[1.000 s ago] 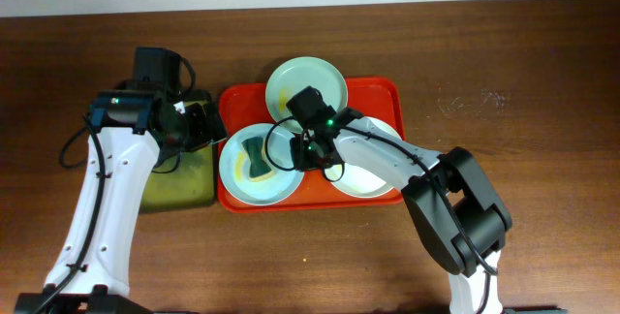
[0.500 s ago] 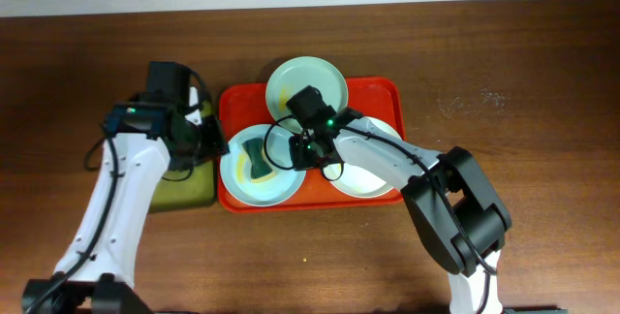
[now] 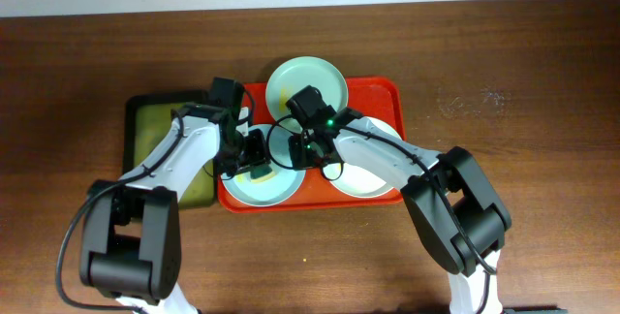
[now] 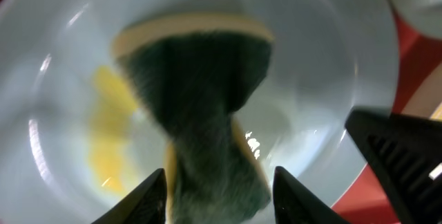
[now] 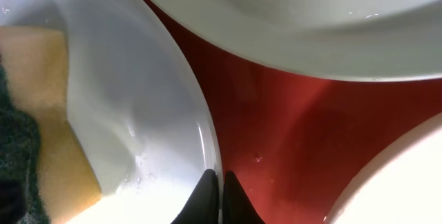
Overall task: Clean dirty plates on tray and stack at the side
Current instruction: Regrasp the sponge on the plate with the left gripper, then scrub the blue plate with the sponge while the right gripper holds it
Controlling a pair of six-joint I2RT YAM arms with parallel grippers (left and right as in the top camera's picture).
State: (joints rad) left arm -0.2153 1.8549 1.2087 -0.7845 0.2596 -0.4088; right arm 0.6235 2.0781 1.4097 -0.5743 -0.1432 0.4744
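The red tray [image 3: 387, 91] holds three plates. On the pale blue plate [image 3: 266, 190] at the left lie a yellow smear [image 4: 103, 134] and a green-and-yellow sponge [image 4: 200, 92]. My left gripper [image 4: 219, 175] is down on this plate, its fingers closing on the sponge's sides. At the plate's right edge my right gripper [image 5: 220, 179] is shut on the rim of the blue plate [image 5: 138, 99]. The mint green plate [image 3: 305, 81] sits at the tray's back. The cream white plate [image 3: 368, 178], at the right, is partly hidden by my right arm.
A black-rimmed olive-green tray [image 3: 155, 140] lies on the wooden table [image 3: 523, 159] just left of the red tray. In the right wrist view bare red tray floor [image 5: 290, 127] shows between the three plates.
My left arm has swung right from over the olive-green tray onto the blue plate, and its jaws are closing on the sponge. My right gripper has pinched shut on the rim and stayed put.
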